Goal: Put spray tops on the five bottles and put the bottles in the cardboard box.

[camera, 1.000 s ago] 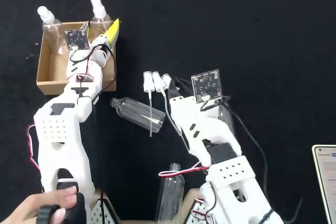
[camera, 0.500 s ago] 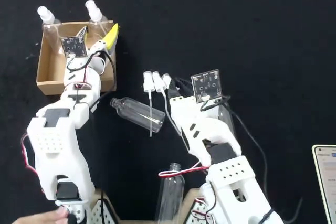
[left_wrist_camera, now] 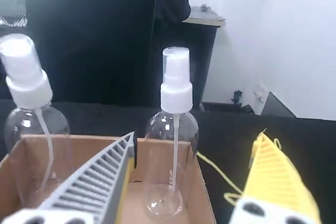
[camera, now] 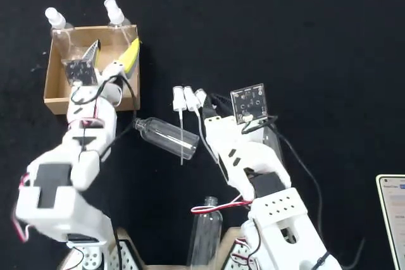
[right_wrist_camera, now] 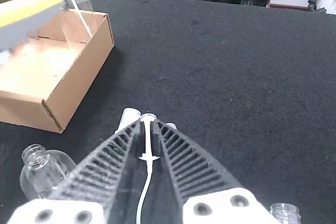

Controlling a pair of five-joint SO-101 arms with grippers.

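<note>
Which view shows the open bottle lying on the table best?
The high view: the lying bottle shows whole, neck toward the cardboard box. The right wrist view catches just its neck and shoulder.

White printed arms — red, black cables — ribbed yellow, grey fingers.

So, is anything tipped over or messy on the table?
Yes. A clear plastic bottle without a top lies on its side on the black table, beside the brown cardboard box.
</note>
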